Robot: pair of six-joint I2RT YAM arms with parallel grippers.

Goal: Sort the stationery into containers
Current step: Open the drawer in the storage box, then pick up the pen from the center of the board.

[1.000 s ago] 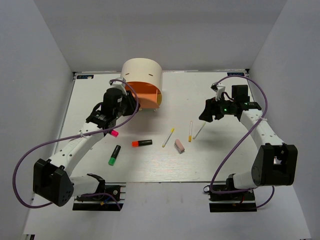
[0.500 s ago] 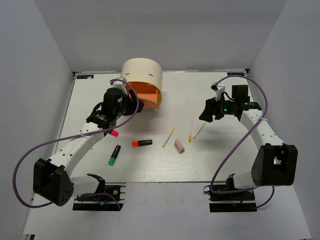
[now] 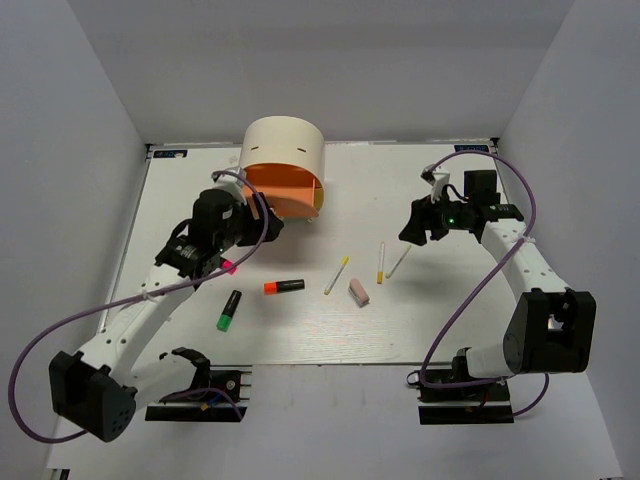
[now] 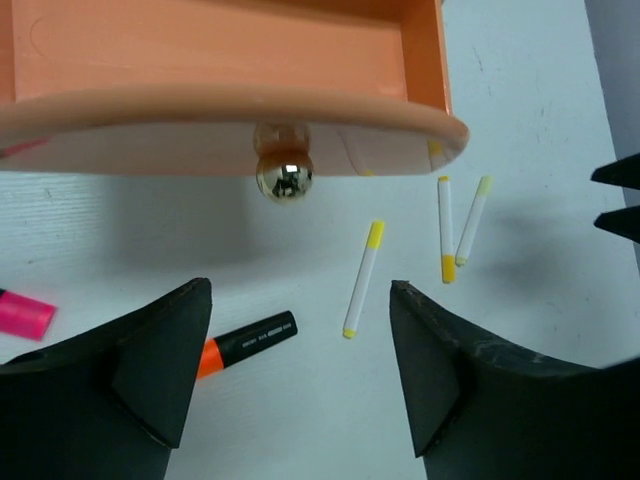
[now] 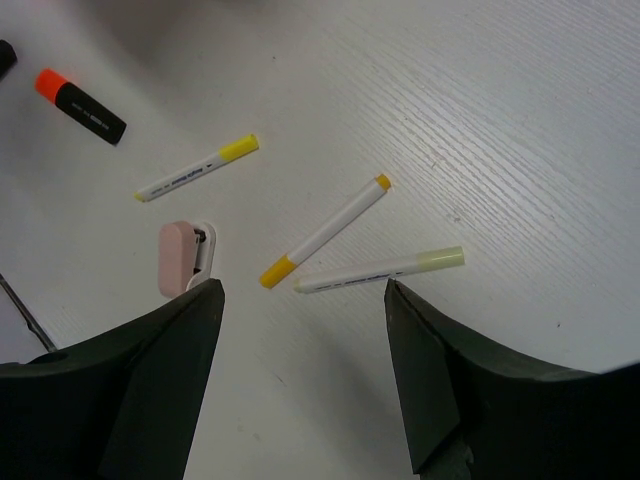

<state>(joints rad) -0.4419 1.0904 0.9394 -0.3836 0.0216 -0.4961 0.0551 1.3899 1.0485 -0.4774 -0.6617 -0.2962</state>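
Note:
The cream cabinet (image 3: 286,140) stands at the back with its orange drawer (image 3: 285,190) pulled out; no yellow drawer shows. My left gripper (image 3: 258,224) is open and empty, a little in front of the drawer's round knob (image 4: 284,177). On the table lie the pink highlighter (image 3: 229,267), the green highlighter (image 3: 229,310), the orange-red highlighter (image 3: 284,286), three white sticks with yellow tips (image 3: 337,274) (image 3: 381,262) (image 3: 399,262) and the pink stapler (image 3: 358,291). My right gripper (image 3: 415,228) is open and empty, above the two right sticks (image 5: 325,231) (image 5: 380,270).
The white table (image 3: 450,310) is walled by grey panels on three sides. The open drawer's inside (image 4: 220,40) shows nothing in it. The left arm's purple cable (image 3: 60,310) loops out to the near left.
My left gripper has drawn back from the drawer front toward the near left, off the knob. The drawer stands open. The right arm has not moved.

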